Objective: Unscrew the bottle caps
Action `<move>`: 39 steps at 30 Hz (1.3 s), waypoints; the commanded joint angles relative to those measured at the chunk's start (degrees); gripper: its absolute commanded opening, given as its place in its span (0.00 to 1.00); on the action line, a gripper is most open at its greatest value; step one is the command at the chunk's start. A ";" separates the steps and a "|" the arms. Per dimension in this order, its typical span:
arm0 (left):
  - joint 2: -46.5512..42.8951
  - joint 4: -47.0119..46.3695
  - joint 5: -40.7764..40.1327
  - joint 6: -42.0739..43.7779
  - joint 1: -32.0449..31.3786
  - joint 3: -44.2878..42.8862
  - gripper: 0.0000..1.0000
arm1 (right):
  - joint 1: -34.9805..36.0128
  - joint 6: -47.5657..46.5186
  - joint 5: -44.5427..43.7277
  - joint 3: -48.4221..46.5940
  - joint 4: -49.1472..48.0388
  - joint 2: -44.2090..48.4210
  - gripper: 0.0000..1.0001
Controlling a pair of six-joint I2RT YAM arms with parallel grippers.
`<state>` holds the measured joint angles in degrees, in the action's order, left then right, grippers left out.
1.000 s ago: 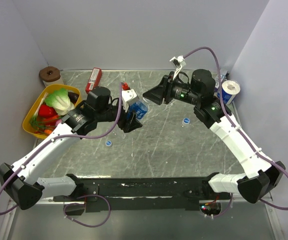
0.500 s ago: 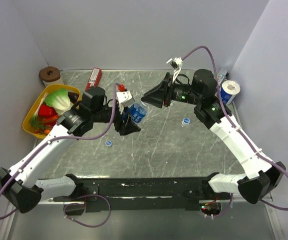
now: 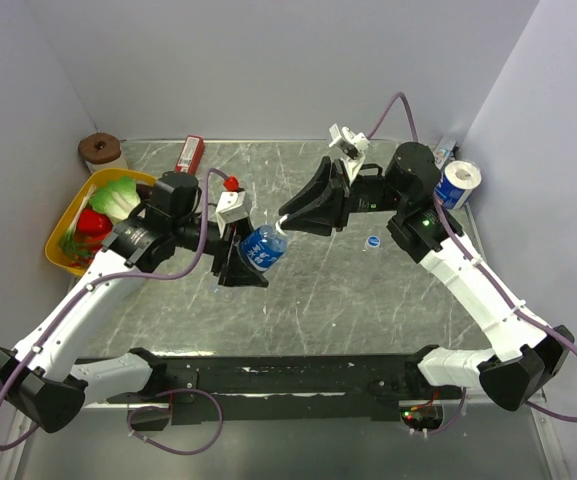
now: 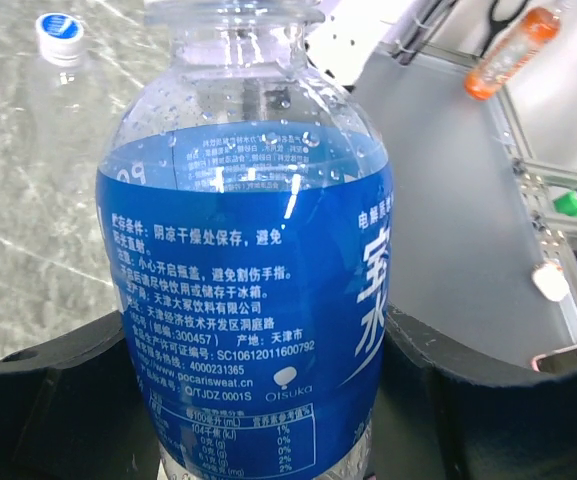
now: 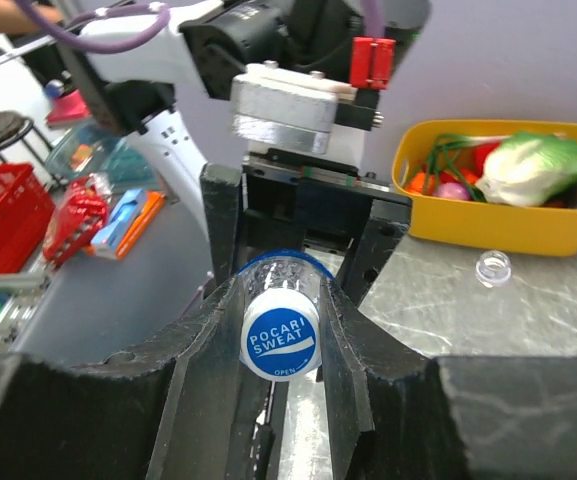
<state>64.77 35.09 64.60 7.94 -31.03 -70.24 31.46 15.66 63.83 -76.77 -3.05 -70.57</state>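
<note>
Bottle [image 3: 263,248] above scratched grey table [image 3: 368,300], lilac walls [image 3: 268,70].

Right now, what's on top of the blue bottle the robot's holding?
A blue-and-white Pocari Sweat cap, pinched by the right gripper. The threads of the bottle under it are covered.

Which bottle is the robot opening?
Look over the middle of the grey table. The bottle is held up there, tilted, in the left gripper. Its blue label and the cap pinched by the right gripper set it apart.
</note>
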 commanded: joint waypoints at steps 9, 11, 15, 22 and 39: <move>-1.05 -0.73 7.92 6.38 0.09 -4.82 0.42 | -1.67 -0.81 -0.29 1.89 -0.02 0.78 0.79; -0.79 -0.64 6.69 6.29 0.09 -4.65 0.42 | -1.76 -0.19 -0.46 2.06 -1.08 1.31 0.83; -0.79 -1.25 5.19 6.21 0.09 -4.12 0.42 | -1.76 0.86 -1.51 2.33 -1.70 2.10 0.83; -2.98 -11.00 -19.21 -2.31 0.09 1.41 0.42 | -2.28 -3.79 -23.44 7.42 6.18 7.27 0.84; -10.72 -23.93 -40.58 -12.60 7.56 7.22 0.44 | 3.75 -10.29 -46.30 10.51 24.57 7.38 0.82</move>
<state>56.90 16.62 32.60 -1.65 -24.23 -63.26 30.35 8.10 27.09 -65.52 18.48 -62.70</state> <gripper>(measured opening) 0.671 0.829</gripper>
